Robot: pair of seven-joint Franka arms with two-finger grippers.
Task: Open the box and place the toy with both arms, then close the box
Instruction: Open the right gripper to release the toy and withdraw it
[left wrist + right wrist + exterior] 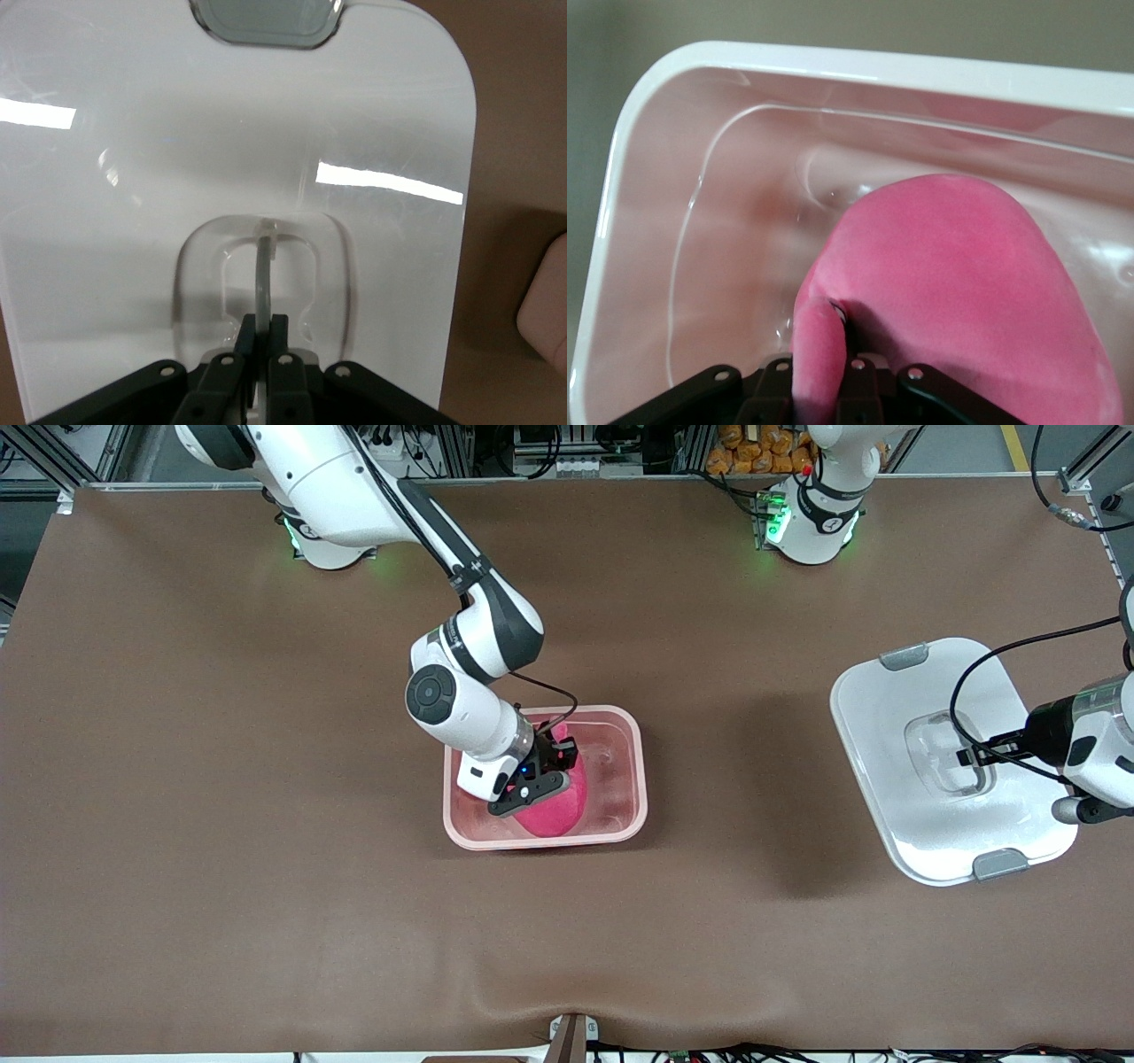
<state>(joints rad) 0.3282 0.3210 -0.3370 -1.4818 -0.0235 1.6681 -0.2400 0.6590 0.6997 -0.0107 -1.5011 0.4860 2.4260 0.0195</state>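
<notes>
Lowering the toy (554,810) into the box (625,779) is the step in hand, I'd say: front view shows the right gripper (547,766) down inside the open box mid-table, clamped on the plush, which already sits within the walls. At the left arm's end of the table the left gripper (970,757) pinches the handle (948,755) of the lid (886,779), holding it well apart from the box so the opening is free. Left wrist view: fingers (276,341) closed on the thin handle bar (264,279) in the lid's recess, grey clip (266,18) at the lid's end. Right wrist view: fingers (859,376) closed on an eye stalk (815,354), toy body (966,292) low in the box (744,66); release looks next, then the lid goes on.
</notes>
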